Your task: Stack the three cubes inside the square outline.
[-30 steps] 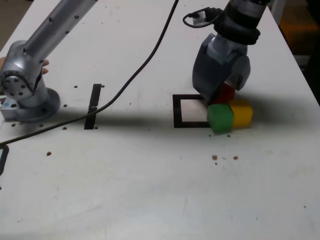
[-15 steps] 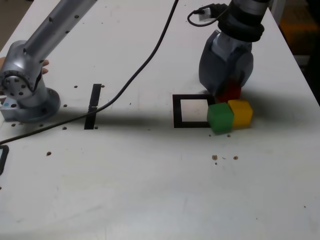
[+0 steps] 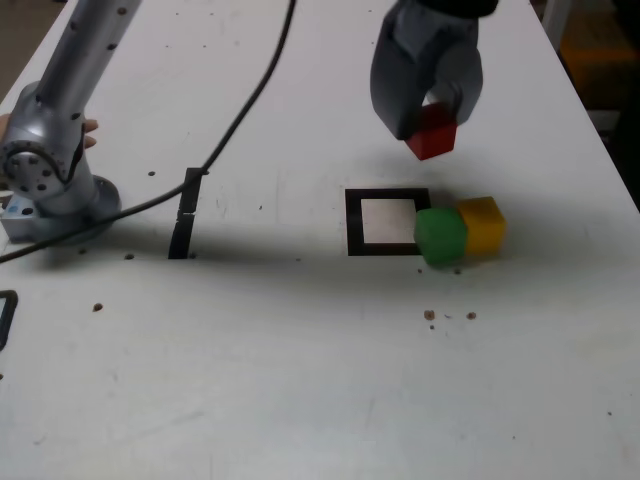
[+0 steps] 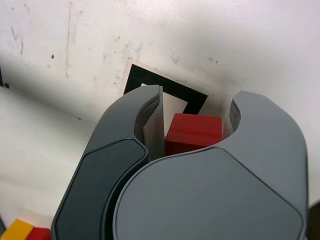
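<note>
1. Exterior view: the gripper [image 3: 428, 120] hangs above the table [image 3: 300, 380] with its jaws clamped on the red cube [image 3: 432, 132], which is clear of the surface.
2. Below it, toward the exterior view's left, lies the square outline [image 3: 352, 222], its white centre bare. The green cube [image 3: 440, 235] sits on the outline's edge on the exterior view's right, overlapping the black frame, with the yellow cube [image 3: 483, 224] touching its far side.
3. Wrist view: the red cube [image 4: 192, 134] shows between the two grey jaws, with a corner of the square outline [image 4: 137, 79] on the table beyond it.
4. The step in hand reads as carrying the first cube to the outline; nothing is stacked yet.
5. The next move calls for centring the red cube over the white middle and lowering it squarely. The green cube crowding the frame could be knocked by a jaw on the way down.
</note>
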Motion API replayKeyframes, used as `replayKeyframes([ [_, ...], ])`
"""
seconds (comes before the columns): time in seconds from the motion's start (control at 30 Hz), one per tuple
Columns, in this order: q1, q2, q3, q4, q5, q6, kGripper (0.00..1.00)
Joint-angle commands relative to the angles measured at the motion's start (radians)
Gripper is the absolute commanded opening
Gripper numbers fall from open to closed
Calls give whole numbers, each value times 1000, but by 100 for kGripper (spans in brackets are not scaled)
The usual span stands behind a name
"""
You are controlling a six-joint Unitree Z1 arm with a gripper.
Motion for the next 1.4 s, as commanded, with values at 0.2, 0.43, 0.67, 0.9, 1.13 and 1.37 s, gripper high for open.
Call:
replayKeyframes([
  [0.2,-52,-119,116,18,22,36,25],
  [0.43,-87,-162,224,-20,34,47,25],
  [0.67,-97,-175,341,-102,22,85,26],
  [0.9,-99,-150,392,-169,2,124,26],
  [1.13,-119,-121,399,-213,-15,154,25],
  [1.37,-132,-91,402,-238,-27,159,25],
])
